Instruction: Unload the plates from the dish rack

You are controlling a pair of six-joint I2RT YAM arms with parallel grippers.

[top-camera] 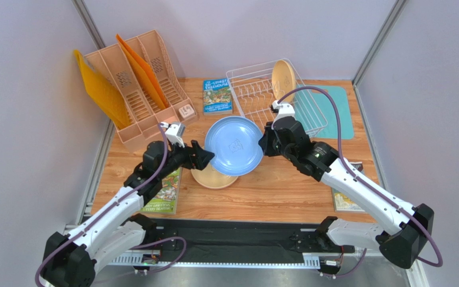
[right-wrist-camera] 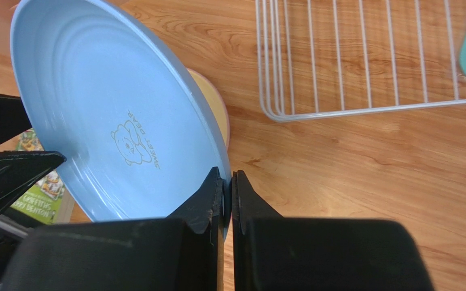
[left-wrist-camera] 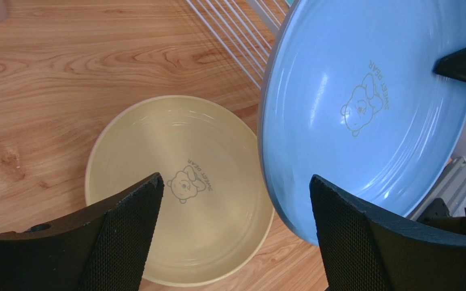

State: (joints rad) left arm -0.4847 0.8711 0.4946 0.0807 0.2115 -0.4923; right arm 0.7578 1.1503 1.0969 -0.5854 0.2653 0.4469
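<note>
Handover step: right end effector point(right-wrist-camera: 228, 182) pinches blue plate point(top-camera: 233, 145) by its rim, left end effector point(left-wrist-camera: 235, 182) spread around the opposite edge; next, left should close

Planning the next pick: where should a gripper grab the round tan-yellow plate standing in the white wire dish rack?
Probably its top rim, from above. The round tan-yellow plate stands on edge at the back of the white wire dish rack, so only that thin upper edge is free; its faces are too wide.
</note>
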